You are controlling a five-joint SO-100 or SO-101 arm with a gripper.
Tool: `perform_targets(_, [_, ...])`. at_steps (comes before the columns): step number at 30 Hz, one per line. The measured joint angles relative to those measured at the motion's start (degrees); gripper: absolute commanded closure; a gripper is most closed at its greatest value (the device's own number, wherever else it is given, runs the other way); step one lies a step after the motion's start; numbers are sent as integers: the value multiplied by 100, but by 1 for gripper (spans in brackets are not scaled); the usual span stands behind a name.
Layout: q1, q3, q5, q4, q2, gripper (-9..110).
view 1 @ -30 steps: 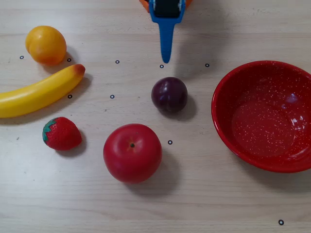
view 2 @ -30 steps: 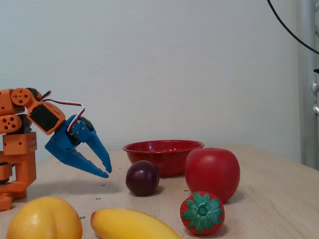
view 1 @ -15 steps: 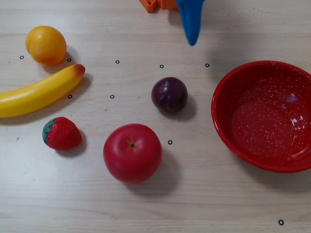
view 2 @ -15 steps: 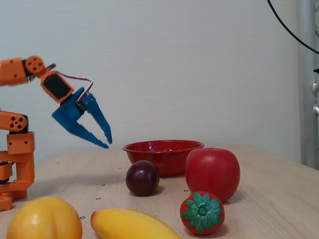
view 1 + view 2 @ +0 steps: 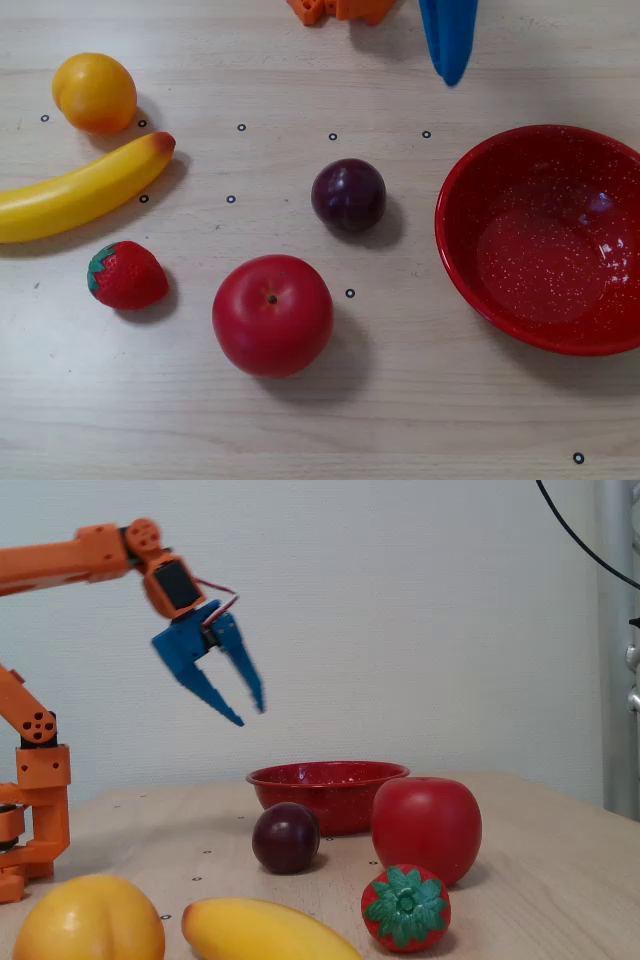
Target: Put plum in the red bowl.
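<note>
- Overhead view: we see the plum (image 5: 348, 195) on the table (image 5: 420, 420), between the apple (image 5: 272, 315) and the red bowl (image 5: 545, 240), touching neither.
- Fixed view: we see the gripper (image 5: 250, 715) raised above the plum (image 5: 286, 837), fingers spread, holding nothing.

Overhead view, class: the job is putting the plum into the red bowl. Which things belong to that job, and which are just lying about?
Part of the job:
plum
red bowl
claw

Just lying about:
apple
strawberry
banana
orange fruit
</note>
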Motion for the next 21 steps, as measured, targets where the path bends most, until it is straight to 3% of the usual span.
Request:
perform_targets(12, [-958,-2549,-571,1793,-2382,65])
perform_targets(21, [-1011,-3551,-615,2786,-3744,49])
